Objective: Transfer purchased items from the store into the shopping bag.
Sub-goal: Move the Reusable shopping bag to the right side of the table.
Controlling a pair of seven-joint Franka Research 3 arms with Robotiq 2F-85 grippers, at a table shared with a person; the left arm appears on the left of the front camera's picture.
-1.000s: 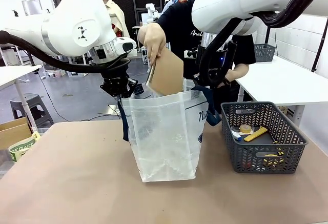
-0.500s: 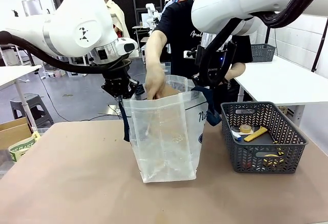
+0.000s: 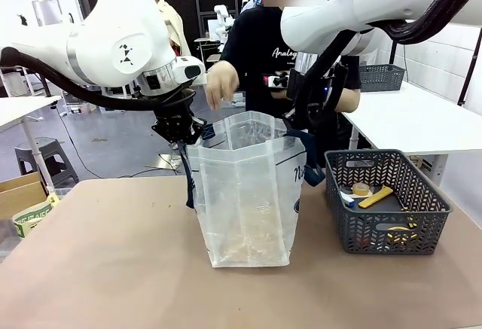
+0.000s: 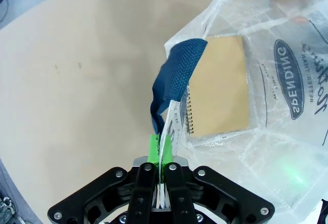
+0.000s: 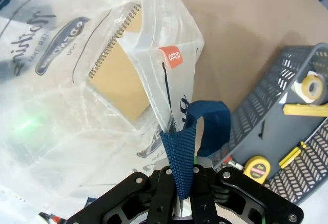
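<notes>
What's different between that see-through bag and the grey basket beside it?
The bag is tall, soft and translucent; the basket is low, stiff, dark grey lattice. The left hand and right hand pinch the bag's top, holding it open; the basket stands alone. The bag holds a brown notebook; the basket, small items like a tape roll. Both sit on the table.

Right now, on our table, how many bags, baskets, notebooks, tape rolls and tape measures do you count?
bag: 1
basket: 1
notebook: 1, inside the bag
tape roll: 1, in the basket
tape measure: 1, in the basket
Total: 5
</notes>
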